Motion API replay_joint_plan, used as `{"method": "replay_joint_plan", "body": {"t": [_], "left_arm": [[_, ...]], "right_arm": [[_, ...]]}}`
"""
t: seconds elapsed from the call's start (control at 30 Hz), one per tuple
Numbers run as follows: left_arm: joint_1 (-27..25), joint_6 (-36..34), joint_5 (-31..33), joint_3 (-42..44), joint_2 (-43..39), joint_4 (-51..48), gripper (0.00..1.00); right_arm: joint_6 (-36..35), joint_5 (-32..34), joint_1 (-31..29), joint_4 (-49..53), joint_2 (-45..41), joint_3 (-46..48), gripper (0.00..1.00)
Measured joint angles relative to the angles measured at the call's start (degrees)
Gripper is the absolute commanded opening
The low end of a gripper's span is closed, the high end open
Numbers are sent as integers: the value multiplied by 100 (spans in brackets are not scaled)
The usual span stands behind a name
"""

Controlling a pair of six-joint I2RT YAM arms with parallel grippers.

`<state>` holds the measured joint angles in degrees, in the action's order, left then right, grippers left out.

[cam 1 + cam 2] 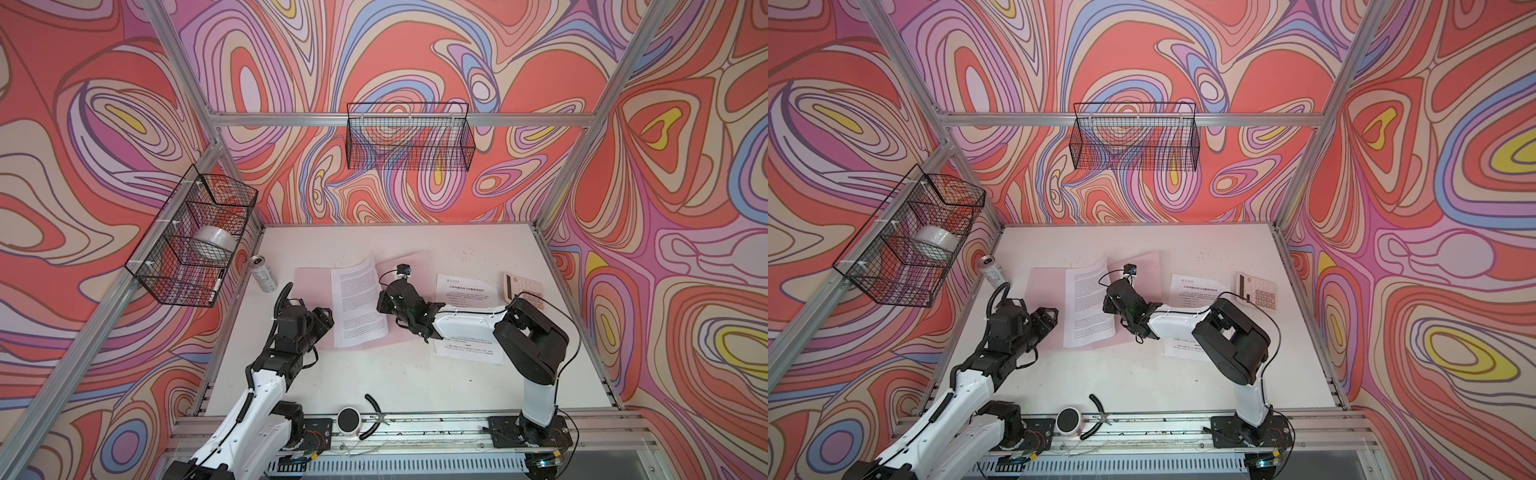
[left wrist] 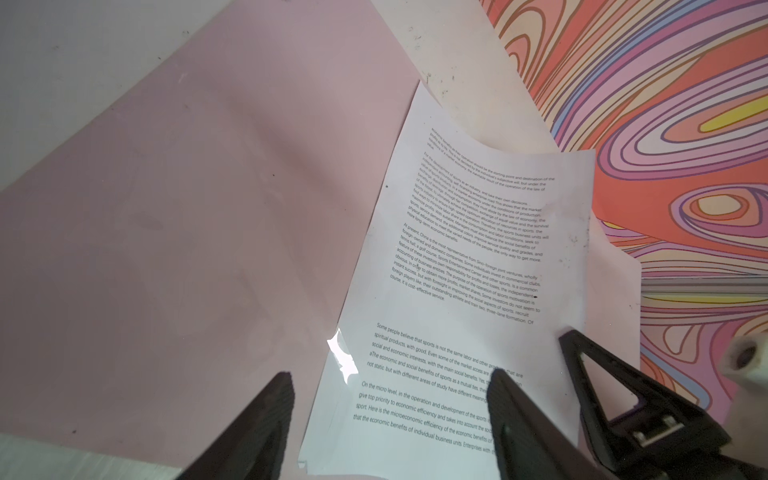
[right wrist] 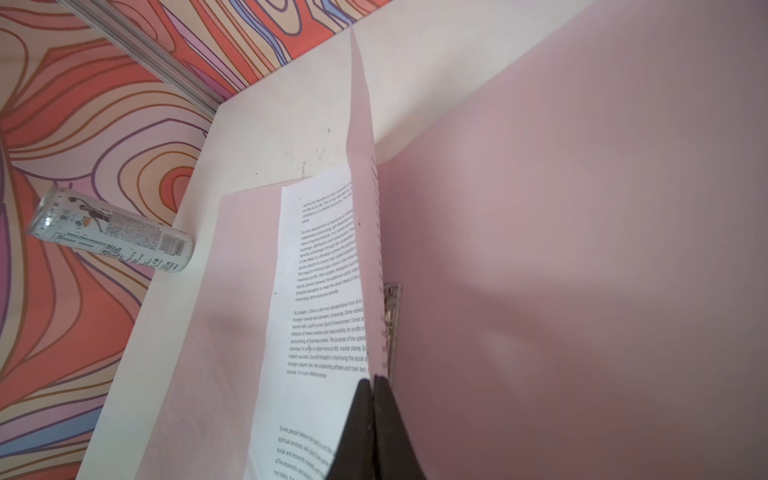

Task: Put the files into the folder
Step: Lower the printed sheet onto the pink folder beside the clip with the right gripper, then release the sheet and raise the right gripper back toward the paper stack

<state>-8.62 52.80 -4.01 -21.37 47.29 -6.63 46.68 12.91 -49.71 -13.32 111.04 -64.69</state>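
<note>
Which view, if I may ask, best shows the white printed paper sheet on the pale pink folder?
The left wrist view: the white printed paper sheet is nearly whole, its text legible. Both top views show it small; the right wrist view shows part, one edge pinched in the shut right pincer.

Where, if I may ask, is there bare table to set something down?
Bare: the far strip of table between back wall and folder, and the near stretch between folder and front rail. Crowded: the right side, with loose sheets and a calculator.
</note>
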Motion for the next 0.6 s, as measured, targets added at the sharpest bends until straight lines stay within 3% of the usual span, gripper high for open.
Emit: {"method": "replay_joint_plan", "body": {"t": [0.17,0.2,0.23,0.27,0.33,0.37,0.6], "left_arm": [[0,0,11,31,-20,0,74],[0,-2,24,31,-42,-2,74],[0,-2,44,31,-74,-2,74],[2,-4,61,31,-103,-4,74],[7,-15,103,31,-168,-13,75],[11,-31,125,26,-192,-28,75],[151,-337,422,-260,-216,-393,75]], "right_arm": [[240,-256,0,28,269,-63,0],[240,-328,2,28,269,-63,4],[229,-378,2,37,267,-76,28],[216,-400,2,94,262,-109,42],[70,-391,15,334,221,-210,66],[-17,-380,31,511,160,-260,72],[-765,-428,789,2065,-796,-885,76]]}}
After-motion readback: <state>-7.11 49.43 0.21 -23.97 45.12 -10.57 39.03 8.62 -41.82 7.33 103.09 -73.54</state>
